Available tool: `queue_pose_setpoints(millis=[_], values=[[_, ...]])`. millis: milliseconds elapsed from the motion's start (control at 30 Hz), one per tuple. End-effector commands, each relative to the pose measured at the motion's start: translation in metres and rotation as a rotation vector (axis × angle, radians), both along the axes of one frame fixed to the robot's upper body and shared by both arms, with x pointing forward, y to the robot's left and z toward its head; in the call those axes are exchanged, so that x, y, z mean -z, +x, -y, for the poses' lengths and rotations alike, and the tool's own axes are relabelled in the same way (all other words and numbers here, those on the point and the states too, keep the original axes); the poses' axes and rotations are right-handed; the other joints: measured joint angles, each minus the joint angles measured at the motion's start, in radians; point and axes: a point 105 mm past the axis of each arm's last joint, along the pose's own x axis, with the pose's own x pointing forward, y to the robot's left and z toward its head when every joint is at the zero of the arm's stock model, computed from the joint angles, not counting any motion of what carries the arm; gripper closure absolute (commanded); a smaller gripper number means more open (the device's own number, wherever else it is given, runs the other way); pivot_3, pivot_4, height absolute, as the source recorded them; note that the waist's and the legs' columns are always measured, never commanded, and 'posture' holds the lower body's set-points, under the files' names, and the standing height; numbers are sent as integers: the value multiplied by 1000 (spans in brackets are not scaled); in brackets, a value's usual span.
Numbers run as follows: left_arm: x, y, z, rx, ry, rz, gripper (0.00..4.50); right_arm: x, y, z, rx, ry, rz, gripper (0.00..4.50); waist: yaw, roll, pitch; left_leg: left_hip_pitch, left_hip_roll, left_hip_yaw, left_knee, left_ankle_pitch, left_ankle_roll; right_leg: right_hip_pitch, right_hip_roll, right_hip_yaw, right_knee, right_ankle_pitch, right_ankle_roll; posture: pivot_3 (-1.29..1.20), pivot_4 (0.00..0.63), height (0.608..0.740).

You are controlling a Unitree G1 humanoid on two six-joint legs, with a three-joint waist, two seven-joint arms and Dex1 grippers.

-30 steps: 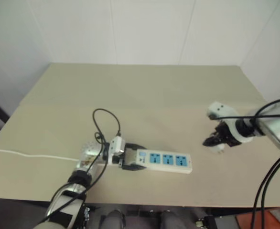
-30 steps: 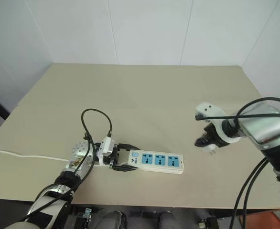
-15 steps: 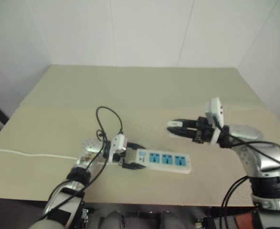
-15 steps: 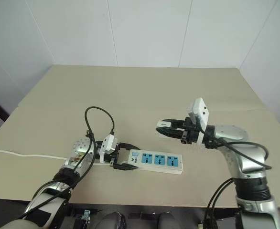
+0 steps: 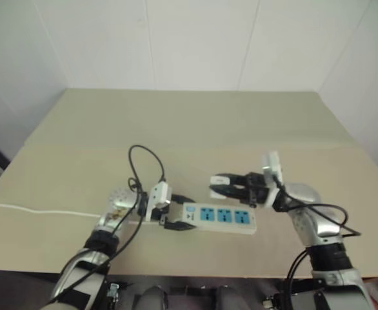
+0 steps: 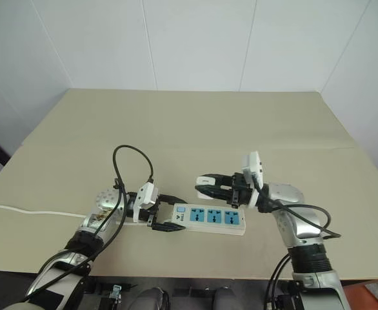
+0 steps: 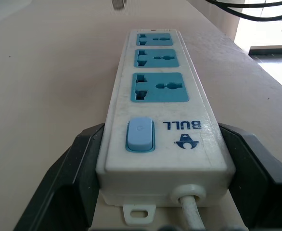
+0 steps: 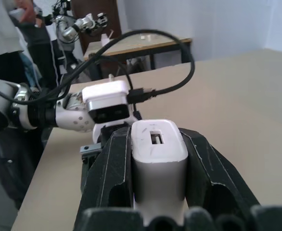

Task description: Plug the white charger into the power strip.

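The power strip [image 5: 221,217], a white bar with three blue sockets, lies near the table's front edge. My left gripper [image 7: 160,131] is shut on its switch end, one black finger [image 7: 69,183] against each side. The white charger [image 8: 159,159] sits between the fingers of my right gripper [image 6: 205,184], which is shut on it and points level toward my left. The charger [image 5: 216,192] hovers just above and behind the strip, near the socket closest to the switch. Its prongs are hidden.
The strip's thin white cord [image 5: 40,210] runs left off the tan table [image 5: 195,123]. A black cable loop [image 5: 144,161] rises over my left wrist. In the right wrist view a person [image 8: 6,29] stands beyond the table, near another table [image 8: 146,41].
My right gripper swung from the table's right side leftward and turned level, carrying the charger to just above the strip. The left gripper and the strip stayed put.
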Motion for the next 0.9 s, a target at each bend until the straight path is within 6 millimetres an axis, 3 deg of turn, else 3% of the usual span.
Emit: queue_pose_setpoints(millis=[33,467,900], values=[[13,-6,-2,3,58,-38,1242,-6,-2,-10,-71,4,48,3383,0,0,0,0,0,0,0,0,0,0,0,0,0,0,0,0,150,740],[14,-10,-7,-11,50,-71,1242,5,5,-23,-124,22,53,3383,-2,0,0,0,0,0,0,0,0,0,0,0,0,0,0,0,150,740],[12,-10,-8,-8,53,-71,1242,15,7,-15,-101,3,29,3383,-3,0,0,0,0,0,0,0,0,0,0,0,0,0,0,0,150,740]])
